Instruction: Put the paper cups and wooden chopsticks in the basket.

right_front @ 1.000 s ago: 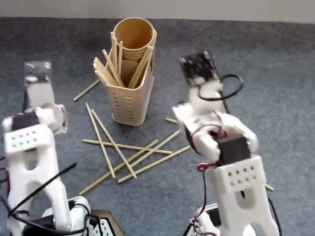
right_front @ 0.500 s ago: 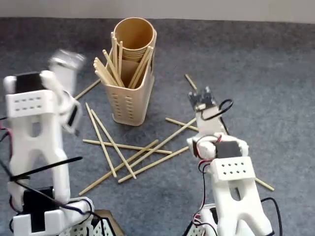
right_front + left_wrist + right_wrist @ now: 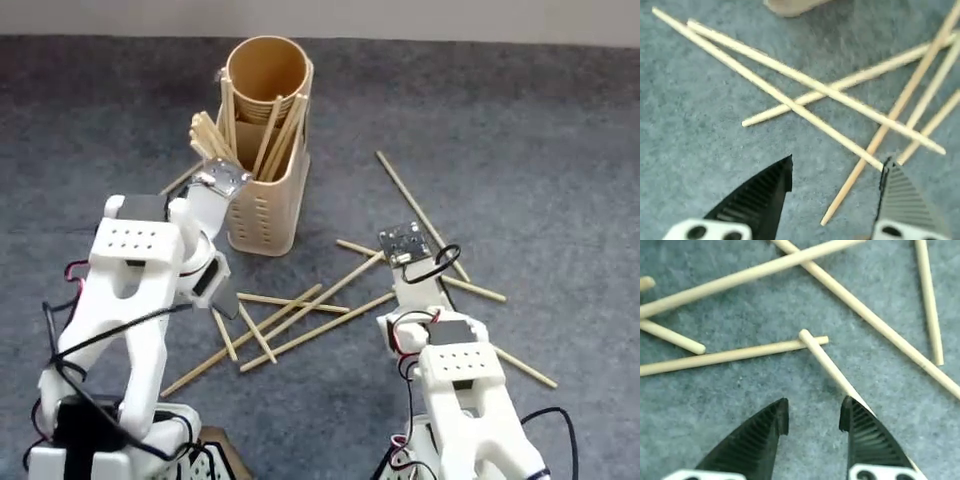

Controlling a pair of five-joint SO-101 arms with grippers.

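A tan perforated basket (image 3: pixel 265 205) stands at the back, with stacked paper cups (image 3: pixel 268 70) and several wooden chopsticks (image 3: pixel 215 140) upright in it. More chopsticks (image 3: pixel 300 315) lie crossed on the grey carpet in front. My left arm (image 3: pixel 140 260) leans beside the basket. Its gripper (image 3: pixel 837 161) hangs open above crossed chopsticks (image 3: pixel 790 102), and one stick (image 3: pixel 855 175) runs between the fingers. My right arm (image 3: pixel 450 380) is bent low to the basket's right. Its gripper (image 3: pixel 814 404) is open, and a chopstick (image 3: pixel 825 362) passes beside one finger.
The basket's base (image 3: pixel 790 5) is close beyond the left gripper. Other loose chopsticks (image 3: pixel 420 210) lie scattered to the right of the basket and near the right arm (image 3: pixel 520 365). The carpet at the far right and far left is bare.
The left arm swung in from the left edge to the basket's side and dropped over the loose chopsticks. The right arm pulled back from beside the basket and lowered over sticks on the right.
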